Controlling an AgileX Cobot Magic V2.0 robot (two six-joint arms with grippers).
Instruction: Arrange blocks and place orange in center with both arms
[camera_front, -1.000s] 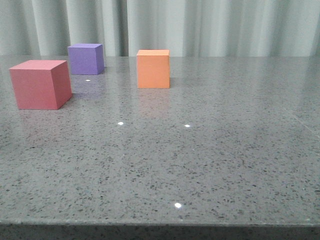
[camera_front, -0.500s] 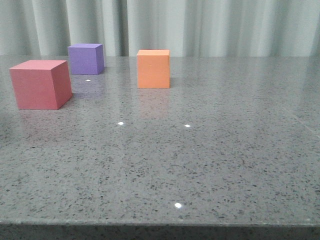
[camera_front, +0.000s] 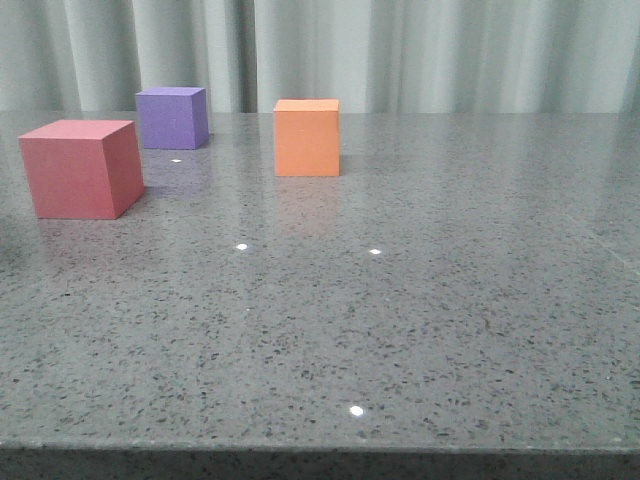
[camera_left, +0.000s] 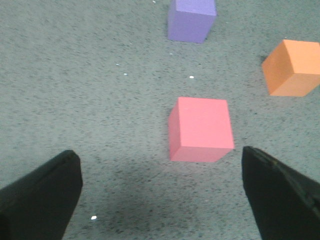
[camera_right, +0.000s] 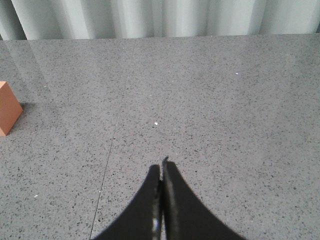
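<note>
Three cubes stand apart on the grey speckled table (camera_front: 420, 330). The pinkish-red cube (camera_front: 80, 168) is at the left, the purple cube (camera_front: 172, 117) behind it, the orange cube (camera_front: 307, 137) to their right. Neither gripper shows in the front view. In the left wrist view my left gripper (camera_left: 161, 165) is open and empty above the table, short of the pinkish-red cube (camera_left: 201, 129); the purple cube (camera_left: 192, 19) and orange cube (camera_left: 291, 67) lie beyond. In the right wrist view my right gripper (camera_right: 161, 169) is shut and empty; only a corner of the orange cube (camera_right: 8, 114) shows.
Pale pleated curtains (camera_front: 400, 50) hang behind the table's far edge. The table's front edge (camera_front: 320, 447) runs along the bottom of the front view. A thin seam (camera_right: 107, 165) crosses the tabletop in the right wrist view.
</note>
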